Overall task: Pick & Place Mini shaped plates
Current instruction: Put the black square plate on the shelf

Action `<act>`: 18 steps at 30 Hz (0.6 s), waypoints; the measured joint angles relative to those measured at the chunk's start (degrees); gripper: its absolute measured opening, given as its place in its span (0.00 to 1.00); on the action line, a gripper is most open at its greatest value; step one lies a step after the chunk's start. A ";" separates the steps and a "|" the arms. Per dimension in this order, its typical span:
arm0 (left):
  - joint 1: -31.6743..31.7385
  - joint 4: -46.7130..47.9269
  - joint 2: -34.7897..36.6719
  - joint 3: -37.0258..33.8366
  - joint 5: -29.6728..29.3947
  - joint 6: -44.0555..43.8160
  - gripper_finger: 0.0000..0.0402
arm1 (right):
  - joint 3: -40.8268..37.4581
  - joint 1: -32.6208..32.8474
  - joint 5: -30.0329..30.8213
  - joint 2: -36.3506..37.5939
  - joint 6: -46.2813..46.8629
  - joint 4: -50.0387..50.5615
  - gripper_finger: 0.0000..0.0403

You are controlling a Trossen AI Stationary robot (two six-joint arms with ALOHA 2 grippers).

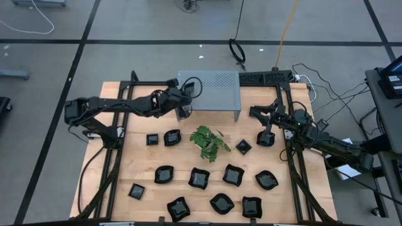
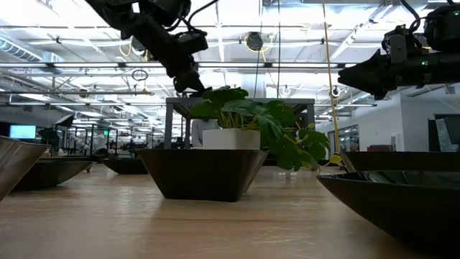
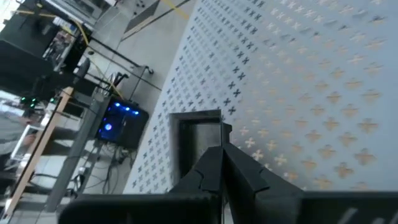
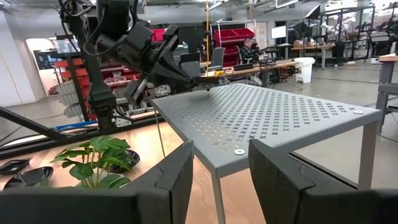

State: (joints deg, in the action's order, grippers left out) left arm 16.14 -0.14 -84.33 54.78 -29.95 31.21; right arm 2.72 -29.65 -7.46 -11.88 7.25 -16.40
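Observation:
My left gripper (image 3: 221, 152) is shut on a small square black plate (image 3: 196, 134) over the left end of the grey perforated shelf (image 1: 210, 90). In the high view the gripper (image 1: 186, 94) is at the shelf's left edge. The right wrist view shows it (image 4: 198, 79) low over the shelf top (image 4: 267, 115). Several more black mini plates (image 1: 200, 178) lie flat on the wooden table. My right gripper (image 4: 221, 180) hangs open and holds nothing at the shelf's right side (image 1: 256, 113). My left gripper pinches the square plate by one rim edge (image 3: 214, 144) between its two fingers. The fingers come from the table's left, slanting a little downward. The plate lies about level just over the shelf top; whether it rests on the shelf I cannot tell.
A green leafy plant in a white pot (image 1: 208, 142) stands mid-table in front of the shelf. Plates are spread over the near half of the table, one (image 1: 266, 139) near the right arm. Black frame rails (image 1: 295, 169) run along both table sides.

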 joint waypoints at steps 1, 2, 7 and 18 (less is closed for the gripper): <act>0.02 0.02 0.00 0.00 -0.72 -0.43 0.05 | -0.02 0.02 0.00 0.00 0.00 0.00 0.35; 0.00 0.00 0.00 0.00 -1.64 -1.11 0.05 | 0.00 0.00 0.00 0.00 0.00 -0.02 0.35; -0.05 0.00 0.00 0.00 -3.11 -1.41 0.05 | -0.01 0.02 -0.02 0.00 0.00 0.00 0.35; -0.20 -0.79 0.00 0.00 1.96 -1.78 0.05 | -0.01 0.02 -0.04 0.00 0.01 0.00 0.35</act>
State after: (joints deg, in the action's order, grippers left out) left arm 15.94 -0.93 -84.33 54.78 -28.00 29.44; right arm 2.71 -29.63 -7.50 -11.88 7.25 -16.40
